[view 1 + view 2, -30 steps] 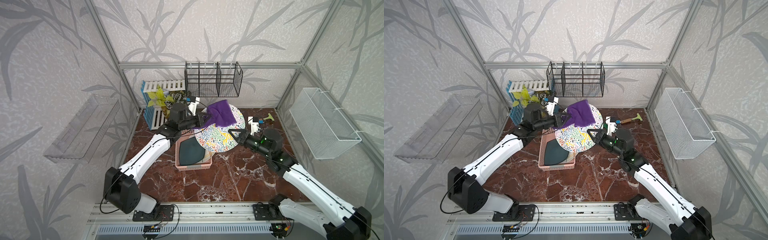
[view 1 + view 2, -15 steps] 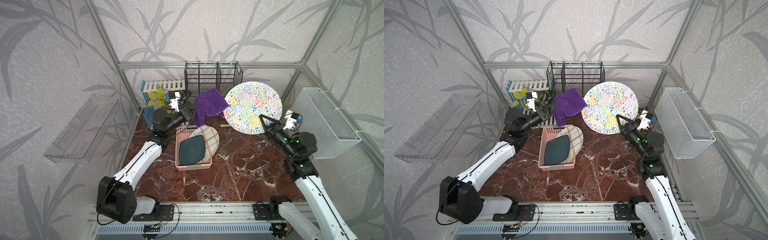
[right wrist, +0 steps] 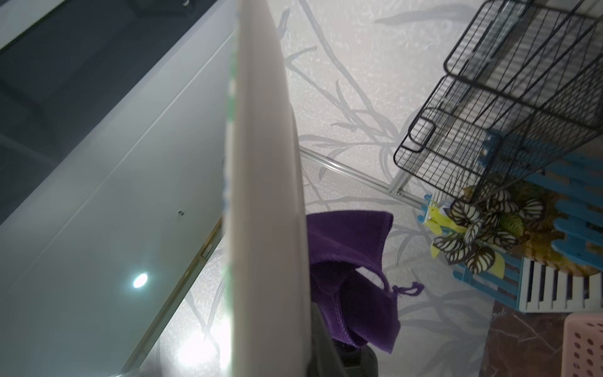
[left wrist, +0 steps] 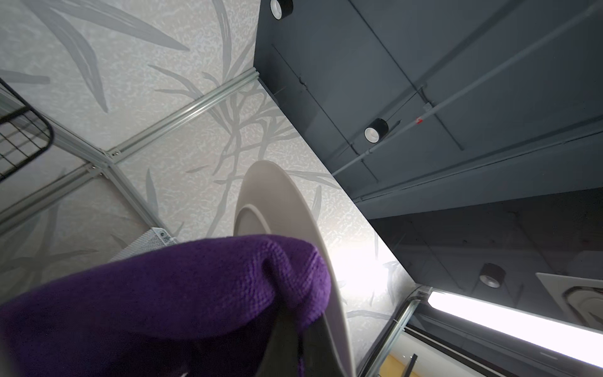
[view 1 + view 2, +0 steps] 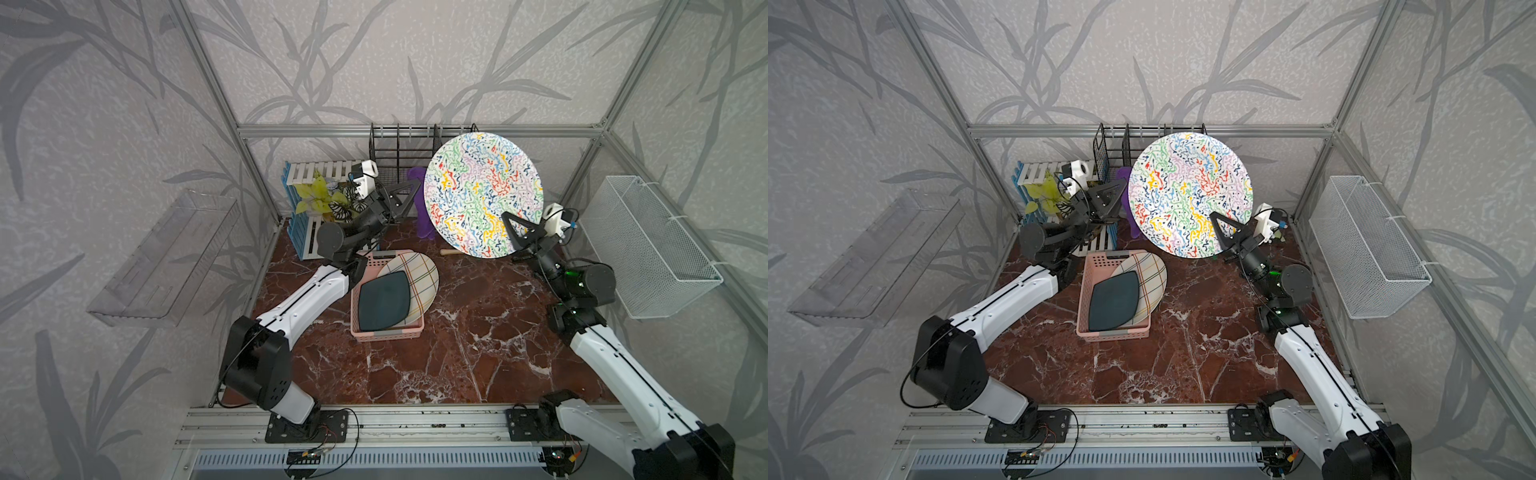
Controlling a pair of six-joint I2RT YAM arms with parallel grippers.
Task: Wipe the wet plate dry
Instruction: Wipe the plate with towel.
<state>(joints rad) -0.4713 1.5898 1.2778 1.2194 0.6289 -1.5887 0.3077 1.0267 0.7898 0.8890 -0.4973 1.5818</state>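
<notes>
Your left gripper (image 5: 410,189) is clamped on a purple knitted cloth (image 5: 420,210), while your right gripper (image 5: 510,223) pinches the lower rim of the large round plate with multicoloured squiggles (image 5: 484,195). In both top views the plate stands raised on edge above the back of the red-brown marble tabletop (image 5: 457,353), its patterned face to the camera and the cloth hanging behind its left edge. In front of it, a pink perforated plastic basket (image 5: 386,333) holds a dark teal squarish plate (image 5: 384,301) lying on a cream plate with plaid lines (image 5: 417,276), which overhangs the basket's right wall. In the back left corner a blue-and-white slatted crate (image 5: 309,232) carries a plant with yellow-green leaves (image 5: 318,197). A black wire rack (image 5: 395,149) hangs on the back wall, a white mesh basket (image 5: 656,249) on the right wall and a clear acrylic shelf (image 5: 166,257) on the left.

In the left wrist view, the cloth (image 4: 163,303) bunches over the dark fingers (image 4: 283,346) and lies against the plate's plain pale underside (image 4: 284,209).

In the right wrist view, you see the plate (image 3: 267,196) edge-on, with the cloth (image 3: 352,261) just beside its back face. Beyond it are the wire rack (image 3: 505,98), the plant (image 3: 473,235) and a corner of the pink basket (image 3: 584,342).
</notes>
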